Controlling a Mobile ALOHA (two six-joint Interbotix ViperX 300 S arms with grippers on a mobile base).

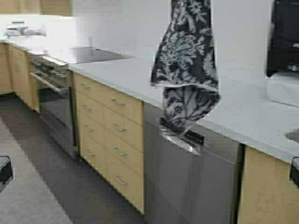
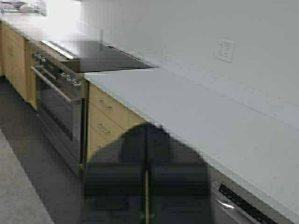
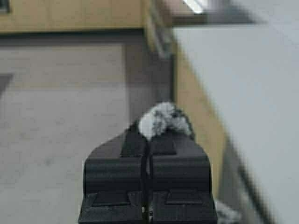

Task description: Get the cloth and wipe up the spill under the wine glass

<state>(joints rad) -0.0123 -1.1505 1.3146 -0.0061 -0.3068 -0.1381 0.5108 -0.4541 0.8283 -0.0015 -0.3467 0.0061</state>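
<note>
Though the right gripper (image 3: 148, 140) was clenched on the cloth (image 1: 187, 60), lifted above the counter (image 1: 126, 77), and the left gripper (image 2: 145, 186) looked closed and empty, no wine glass or spill showed, so wiping remained.

left gripper (image 2: 145, 186): matte black, two broad blocky fingers (image 2: 114, 177) with rounded tops, thin seam between them, yellowish strip low in the seam. right gripper (image 3: 147, 154): same matte black, angular fingers (image 3: 117, 168), each with a recessed panel near the base. in the high view, black body parts at both lower side edges.
</note>
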